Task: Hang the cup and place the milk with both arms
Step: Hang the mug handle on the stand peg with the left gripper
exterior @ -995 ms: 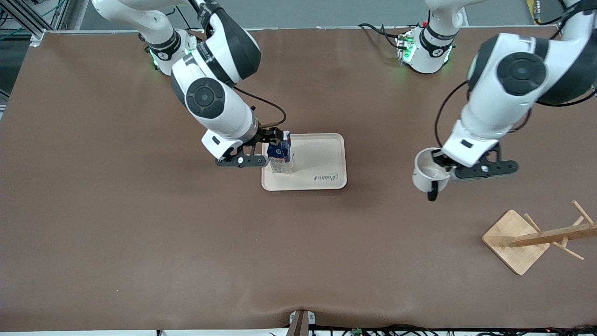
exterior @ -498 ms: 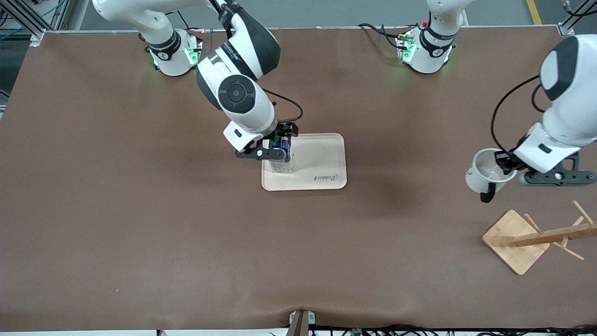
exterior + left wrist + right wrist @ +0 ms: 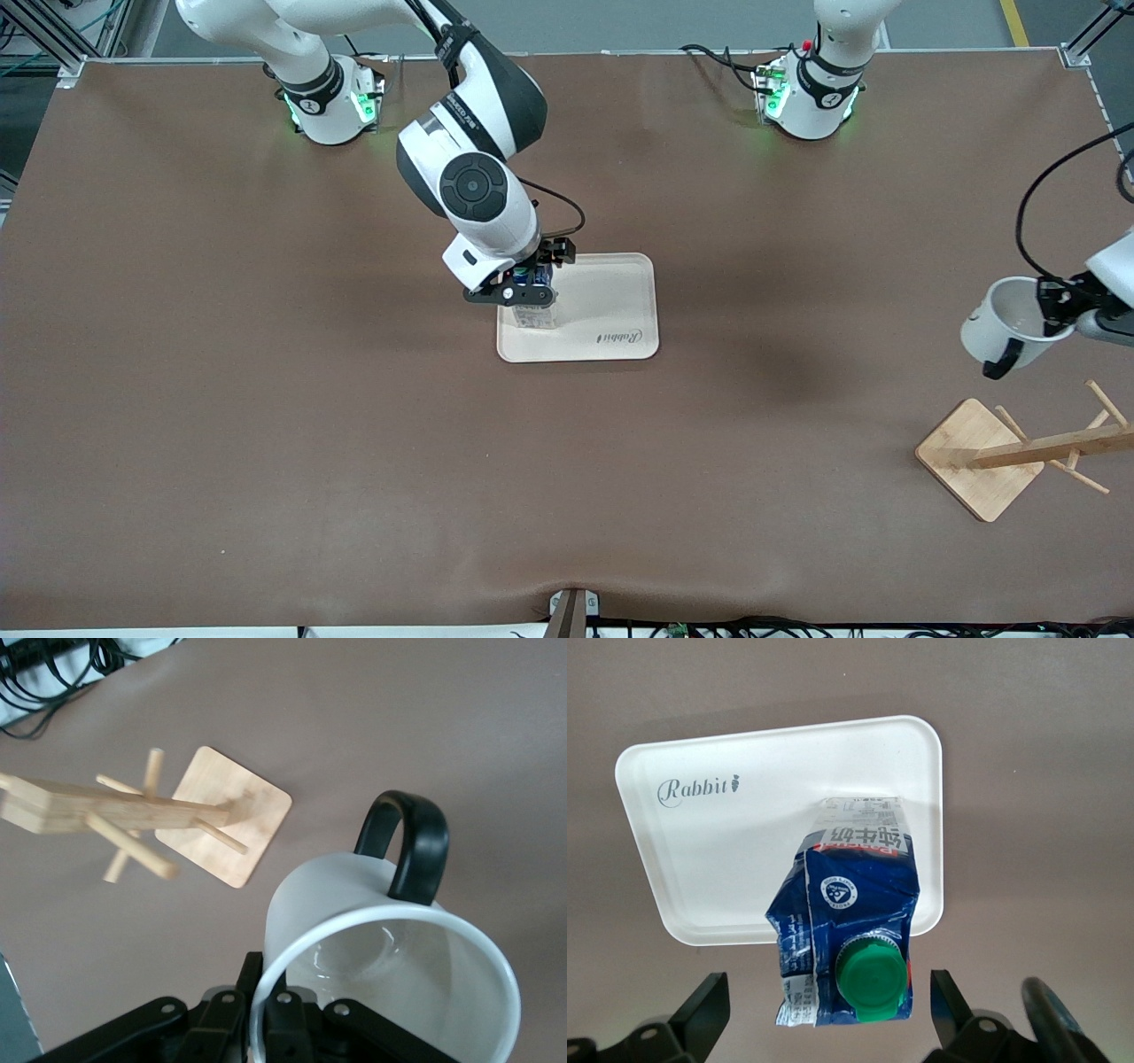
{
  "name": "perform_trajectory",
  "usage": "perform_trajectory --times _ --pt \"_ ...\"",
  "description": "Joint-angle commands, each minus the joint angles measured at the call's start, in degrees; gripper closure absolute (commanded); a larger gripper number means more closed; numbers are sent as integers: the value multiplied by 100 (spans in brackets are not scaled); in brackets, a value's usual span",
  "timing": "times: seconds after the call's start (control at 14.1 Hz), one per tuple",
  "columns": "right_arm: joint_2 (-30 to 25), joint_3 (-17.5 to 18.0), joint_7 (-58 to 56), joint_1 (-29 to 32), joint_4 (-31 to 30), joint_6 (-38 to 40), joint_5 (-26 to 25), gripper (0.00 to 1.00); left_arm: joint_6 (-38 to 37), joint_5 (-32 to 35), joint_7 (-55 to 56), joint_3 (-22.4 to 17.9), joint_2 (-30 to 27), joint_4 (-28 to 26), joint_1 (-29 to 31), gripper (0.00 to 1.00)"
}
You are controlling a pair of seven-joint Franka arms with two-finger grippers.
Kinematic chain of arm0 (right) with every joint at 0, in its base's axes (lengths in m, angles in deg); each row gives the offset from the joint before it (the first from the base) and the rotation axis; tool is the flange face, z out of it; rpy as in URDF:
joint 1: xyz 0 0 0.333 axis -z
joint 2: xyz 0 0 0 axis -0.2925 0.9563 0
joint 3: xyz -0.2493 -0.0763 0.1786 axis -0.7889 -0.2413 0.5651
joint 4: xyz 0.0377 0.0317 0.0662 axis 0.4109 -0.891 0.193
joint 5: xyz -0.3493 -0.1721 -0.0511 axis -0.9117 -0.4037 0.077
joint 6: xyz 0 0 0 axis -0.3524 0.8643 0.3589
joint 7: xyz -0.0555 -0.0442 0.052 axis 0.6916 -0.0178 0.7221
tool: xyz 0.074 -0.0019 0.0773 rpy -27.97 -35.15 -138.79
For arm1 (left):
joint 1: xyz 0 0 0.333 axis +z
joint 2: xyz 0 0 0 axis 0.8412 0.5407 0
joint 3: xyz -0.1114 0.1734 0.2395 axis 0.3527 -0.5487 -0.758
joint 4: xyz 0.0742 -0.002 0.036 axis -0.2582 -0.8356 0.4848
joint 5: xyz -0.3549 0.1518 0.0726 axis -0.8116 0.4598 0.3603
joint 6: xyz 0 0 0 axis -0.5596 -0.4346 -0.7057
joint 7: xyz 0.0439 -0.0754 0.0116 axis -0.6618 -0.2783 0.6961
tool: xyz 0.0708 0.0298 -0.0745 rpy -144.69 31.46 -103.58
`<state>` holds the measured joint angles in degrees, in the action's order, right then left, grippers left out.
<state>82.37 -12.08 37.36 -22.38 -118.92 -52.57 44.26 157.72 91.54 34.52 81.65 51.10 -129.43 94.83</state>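
Note:
The milk (image 3: pixel 534 308), a blue and white carton with a green cap (image 3: pixel 871 976), stands upright on the white tray (image 3: pixel 611 310), at the tray's end toward the right arm. My right gripper (image 3: pixel 523 283) hangs just above it, open, with one finger on each side and clear of the carton (image 3: pixel 850 895). My left gripper (image 3: pixel 1059 301) is shut on the rim of the white cup (image 3: pixel 1010 323), held tilted in the air with its black handle (image 3: pixel 407 842) pointing down. The cup (image 3: pixel 381 939) is over bare table beside the wooden rack (image 3: pixel 1019 452).
The wooden rack (image 3: pixel 133 811) has a square base and a post with several pegs. It stands near the left arm's end of the table, nearer the front camera than the cup. The tray (image 3: pixel 744 850) bears the word Rabbit. The table is covered in brown cloth.
My left arm has carried the cup toward the left arm's end of the table, closer to the rack. My right gripper has shifted over the carton, which has stayed upright on the tray.

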Motion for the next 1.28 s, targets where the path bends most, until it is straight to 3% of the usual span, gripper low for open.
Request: perform_trajectory --times 0.0,0.57,0.64,0.78,0.92,1.07,1.21 --pt "-24 -66 83 -104 -95 -65 -180 0 -101 -79 -472 55 349 387 189 100" --pt "186 -74 84 -148 -113 -171 -242 0 -57 -79 -1290 55 903 843 673 100" --pt "187 -66 92 -157 -113 -188 -320 8 -57 -79 -1369 55 930 861 691 100" --pt "195 -74 92 -209 -105 -206 -382 48 -48 -79 -1431 55 991 870 805 100" --pt "196 -66 92 -210 -105 -232 -383 78 -39 -79 -1449 55 1018 905 840 100" --pt "187 -66 92 -201 -78 -197 -383 98 13 -79 -1466 55 1070 958 849 100" --pt "152 -74 241 -219 -26 -171 -383 100 57 -79 -1510 55 1158 976 946 100"
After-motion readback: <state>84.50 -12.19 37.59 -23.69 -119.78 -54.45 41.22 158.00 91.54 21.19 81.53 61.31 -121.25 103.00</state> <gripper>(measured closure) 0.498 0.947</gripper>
